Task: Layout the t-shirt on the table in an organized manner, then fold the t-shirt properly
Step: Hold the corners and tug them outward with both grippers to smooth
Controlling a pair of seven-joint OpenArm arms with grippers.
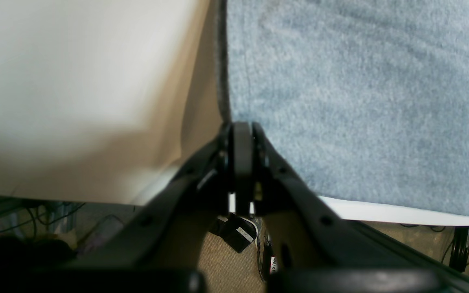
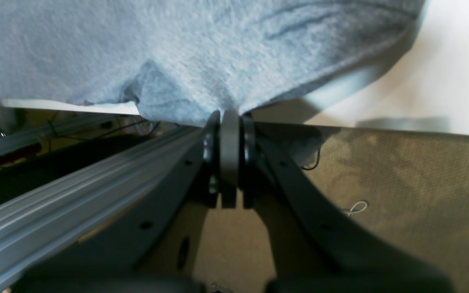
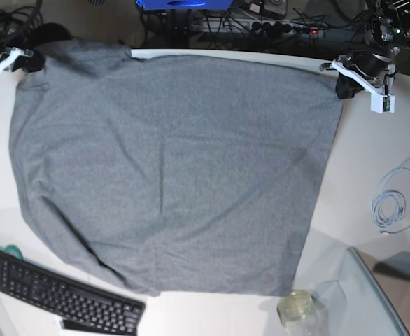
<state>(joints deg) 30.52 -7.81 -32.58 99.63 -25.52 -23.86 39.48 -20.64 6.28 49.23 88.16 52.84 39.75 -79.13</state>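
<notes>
The shirt is lying spread flat across the white desk. Both arms are pinching its far corners: the left fingers and the right fingers are clenched on the cloth's edge.

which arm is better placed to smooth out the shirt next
Neither alone, slightly the right. Both pincers are shut on far corners of the t-shirt. The right pincer grips the bunched corner, where folds remain; the left pincer holds an already straight edge.
</notes>
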